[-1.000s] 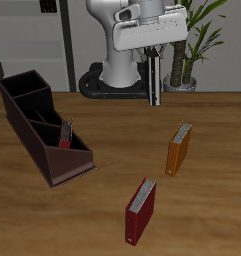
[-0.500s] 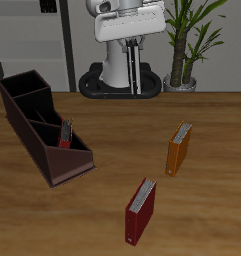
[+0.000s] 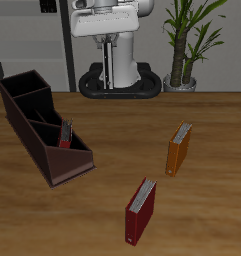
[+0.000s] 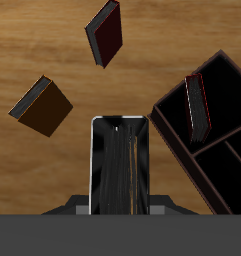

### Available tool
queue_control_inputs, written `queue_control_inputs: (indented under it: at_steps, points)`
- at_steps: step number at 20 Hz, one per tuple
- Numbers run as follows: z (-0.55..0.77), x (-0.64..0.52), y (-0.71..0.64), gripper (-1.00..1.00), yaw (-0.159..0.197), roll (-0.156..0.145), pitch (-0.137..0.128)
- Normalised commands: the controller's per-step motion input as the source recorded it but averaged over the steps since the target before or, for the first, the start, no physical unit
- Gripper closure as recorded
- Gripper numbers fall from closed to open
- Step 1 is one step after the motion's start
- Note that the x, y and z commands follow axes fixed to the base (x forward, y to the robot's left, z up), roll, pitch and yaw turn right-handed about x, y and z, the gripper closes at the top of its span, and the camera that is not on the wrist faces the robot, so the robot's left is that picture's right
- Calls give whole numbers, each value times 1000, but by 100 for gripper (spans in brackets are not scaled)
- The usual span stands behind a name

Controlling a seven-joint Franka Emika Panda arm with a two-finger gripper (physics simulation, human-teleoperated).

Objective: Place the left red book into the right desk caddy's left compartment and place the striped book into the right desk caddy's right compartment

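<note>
My gripper point(image 3: 111, 48) is high above the table's back, shut on the striped book point(image 3: 111, 68), which hangs upright below it. The wrist view shows that book point(image 4: 120, 165) close up, dark with fine stripes. The desk caddy point(image 3: 37, 150) lies slantwise on the table, well apart from the gripper. The left red book point(image 3: 64, 133) stands in the caddy's end section nearest the table's front edge; the wrist view shows it there too point(image 4: 198, 108). The caddy's point(image 4: 227, 100) other two sections look empty.
An orange book point(image 3: 179, 148) stands mid-table, also in the wrist view point(image 4: 44, 105). A maroon-red book point(image 3: 140, 210) stands near the front edge, also in the wrist view point(image 4: 105, 32). The robot's base and a potted plant point(image 3: 187, 40) are at the back.
My gripper has moved sideways along the table's back toward the caddy's side, carrying the striped book. The books on the table and the caddy have not moved.
</note>
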Motion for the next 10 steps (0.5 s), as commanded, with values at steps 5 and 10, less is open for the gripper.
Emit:
queue_control_inputs:
  at_steps: [5,10]
  points:
    - [-1,-372,-421,100,-19,-50,7]
    - [-154,-493,-334,100,-8,-72,-13]
